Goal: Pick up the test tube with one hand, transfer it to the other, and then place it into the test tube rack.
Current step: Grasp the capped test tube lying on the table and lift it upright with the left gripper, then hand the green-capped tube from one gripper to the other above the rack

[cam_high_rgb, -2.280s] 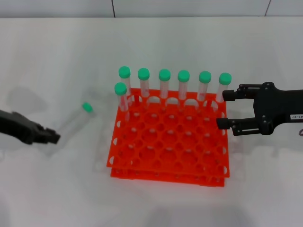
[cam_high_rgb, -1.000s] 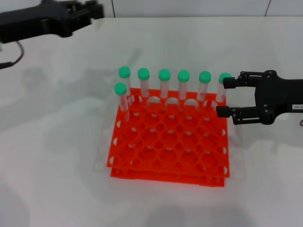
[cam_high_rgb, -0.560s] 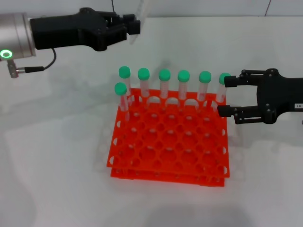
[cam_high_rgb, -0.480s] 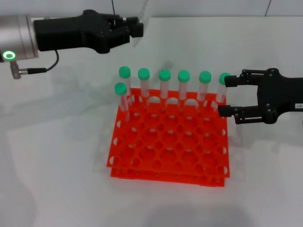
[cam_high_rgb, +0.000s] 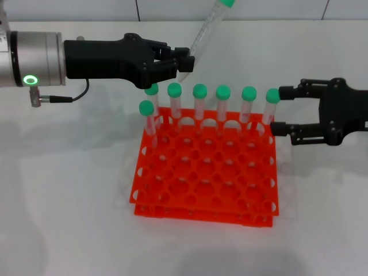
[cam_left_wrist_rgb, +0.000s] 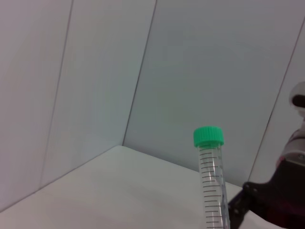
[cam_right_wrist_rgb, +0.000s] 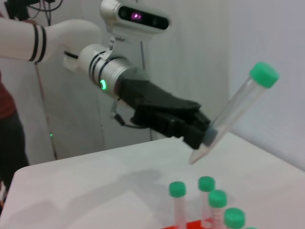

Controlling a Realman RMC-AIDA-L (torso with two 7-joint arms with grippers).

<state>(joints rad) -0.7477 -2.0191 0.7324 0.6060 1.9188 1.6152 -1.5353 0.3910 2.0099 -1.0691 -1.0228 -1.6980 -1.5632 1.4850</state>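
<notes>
A bright orange-red test tube rack (cam_high_rgb: pixel 206 172) sits on a white table (cam_high_rgb: pixel 69 190), nearest the head camera. Its front rows of round holes are empty. Seven green-capped tubes (cam_high_rgb: pixel 199 100) stand upright in it: six along the back row and one just in front of the back left corner. Their lower ends are hidden inside the rack's tiers.

Just right of the rack's back right corner hovers the right gripper (cam_high_rgb: pixel 277 110), black, its two fingers spread apart with nothing between them. The upper finger lies close beside the cap of the rightmost tube; whether it touches the cap cannot be told. Its body is cut off by the picture's right edge.

Behind the rack and above its back left corner, the left gripper (cam_high_rgb: pixel 183 59) reaches in from the left on a silver wrist with a green ring light. Its fingers are closed around the lower end of the test tube (cam_high_rgb: pixel 206 30), which is held in the air, tilted with its green cap up and away to the right. In the head view the cap is partly cut off by the top edge. In the right wrist view the pointed tip shows just below the fingers. The left wrist view shows only the capped upper part with its scale marks.
</notes>
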